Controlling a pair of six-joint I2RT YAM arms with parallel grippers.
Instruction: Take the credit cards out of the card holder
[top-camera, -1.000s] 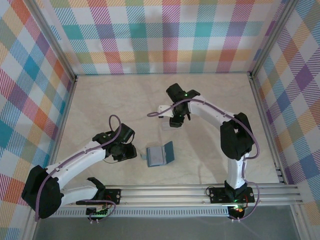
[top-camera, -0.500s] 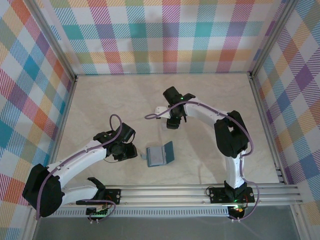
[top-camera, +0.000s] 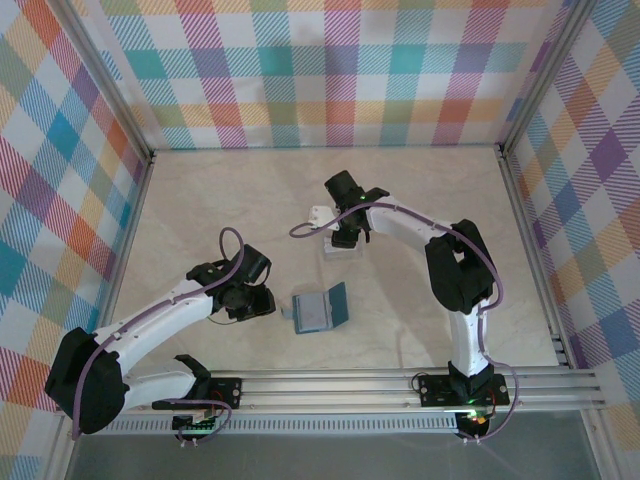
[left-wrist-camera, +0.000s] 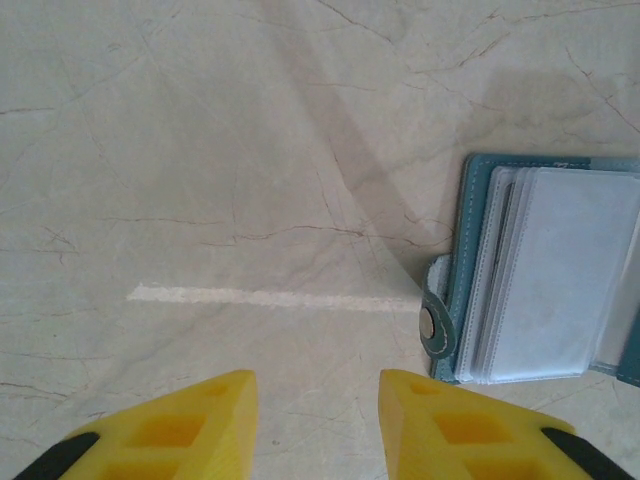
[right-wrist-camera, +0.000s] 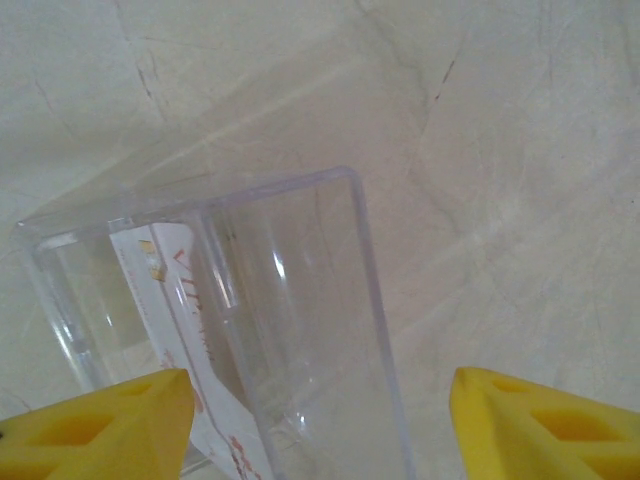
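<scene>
Change since a second ago: right fingers (top-camera: 343, 240) stand wider apart, arm shifted slightly left. Right wrist view shows a clear plastic box (right-wrist-camera: 300, 300) between them, pale credit card (right-wrist-camera: 185, 320) seen through it, lower end cut off. Card holder (top-camera: 320, 308) lies open on the table (top-camera: 200, 200) near the parted, empty left fingers (top-camera: 262, 303)

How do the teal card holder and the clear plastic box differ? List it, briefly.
The card holder is opaque teal with stitched edges; the clear box is see-through. The card holder lies opened flat, pale sleeves up, near the left pincer; the clear box sits farther back, below the right pincer. Both rest on the table, ungripped.
</scene>
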